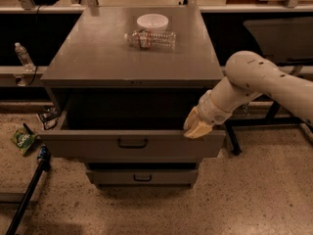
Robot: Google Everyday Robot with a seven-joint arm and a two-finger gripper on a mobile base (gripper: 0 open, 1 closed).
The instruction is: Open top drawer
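The top drawer [88, 146] of the grey metal cabinet stands pulled far out towards me. Its flat front carries a dark bar handle [132, 143] at centre, and its deep inside is dark. My gripper [196, 127] sits at the right end of the drawer's front, at its upper edge, on the end of my white arm [259, 82] that reaches in from the right. A narrower lower drawer [142, 176] shows below, shut.
On the cabinet top [98, 58] lie a white bowl [152, 21] and a clear plastic bottle [150, 38]. Another bottle [23, 57] stands at far left. A green packet [22, 141] and a dark pole [29, 190] lie on the floor at left. A black table leg [230, 136] stands at right.
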